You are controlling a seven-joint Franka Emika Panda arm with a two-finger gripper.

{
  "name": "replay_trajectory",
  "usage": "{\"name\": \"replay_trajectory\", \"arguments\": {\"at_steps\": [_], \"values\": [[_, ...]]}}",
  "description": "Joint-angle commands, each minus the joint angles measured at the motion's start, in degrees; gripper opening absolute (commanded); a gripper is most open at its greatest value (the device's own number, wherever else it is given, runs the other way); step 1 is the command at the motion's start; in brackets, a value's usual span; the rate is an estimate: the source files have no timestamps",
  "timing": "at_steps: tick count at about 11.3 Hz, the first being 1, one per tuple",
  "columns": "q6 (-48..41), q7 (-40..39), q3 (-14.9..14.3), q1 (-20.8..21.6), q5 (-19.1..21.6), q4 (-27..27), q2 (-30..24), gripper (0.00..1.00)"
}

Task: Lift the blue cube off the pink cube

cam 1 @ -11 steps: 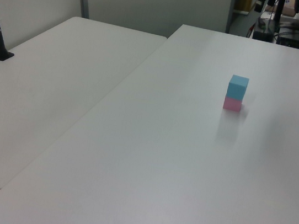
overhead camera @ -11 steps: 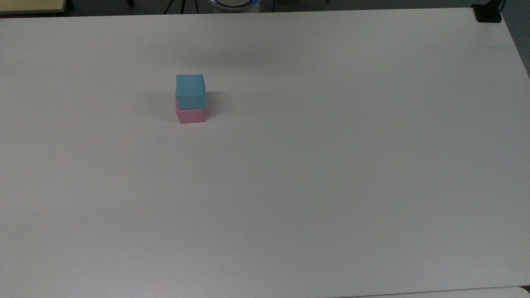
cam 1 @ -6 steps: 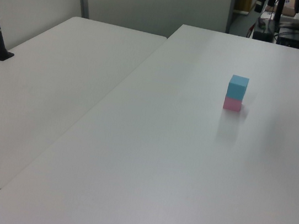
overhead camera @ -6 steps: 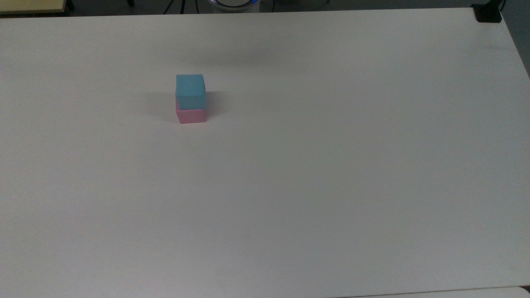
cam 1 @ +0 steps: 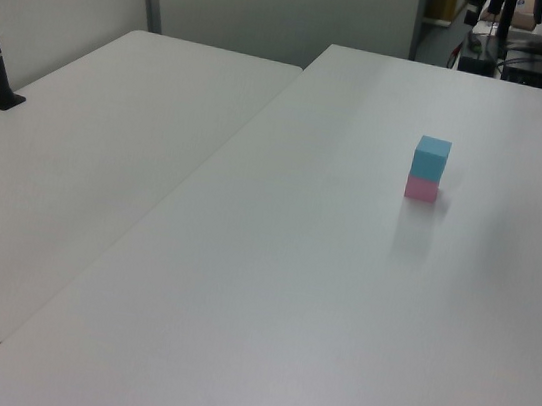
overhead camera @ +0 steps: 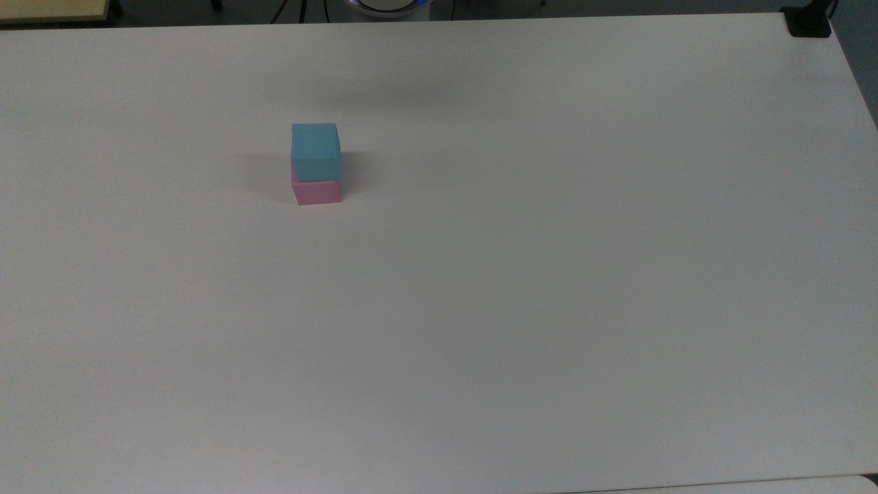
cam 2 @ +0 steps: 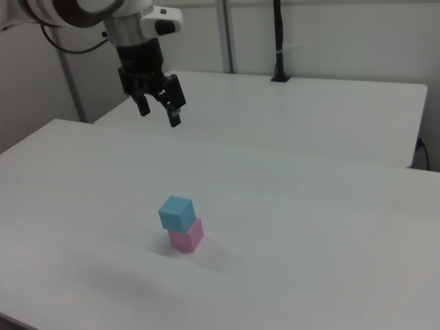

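Hanging high over the white table (cam 2: 309,206), fingers spread, gripping nothing: gripper (cam 2: 160,110). Well below it and toward the right view's right, resting squarely atop the pink cube (cam 2: 186,236): blue cube (cam 2: 176,212), untouched, both clear of the fingers.

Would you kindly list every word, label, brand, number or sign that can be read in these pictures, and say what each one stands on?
None: no readable text shows in any view.
The blue cube has plain faces.
The pink cube under it has plain faces.
The white table bears no print.
The gripper shows no legible marking.
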Motion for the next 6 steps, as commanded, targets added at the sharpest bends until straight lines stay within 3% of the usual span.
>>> {"name": "replay_trajectory", "arguments": {"at_steps": [1,3,6], "values": [[-0.22,-10.2,-0.1,0.66,-0.45,-1.46,0.11,1.0],[-2.23,-22.35,-0.1,0.13,-0.55,-3.91,-0.06,1.0],[-0.33,-22.57,-0.1,0.39,-0.55,-10.32,0.02,1.0]]}}
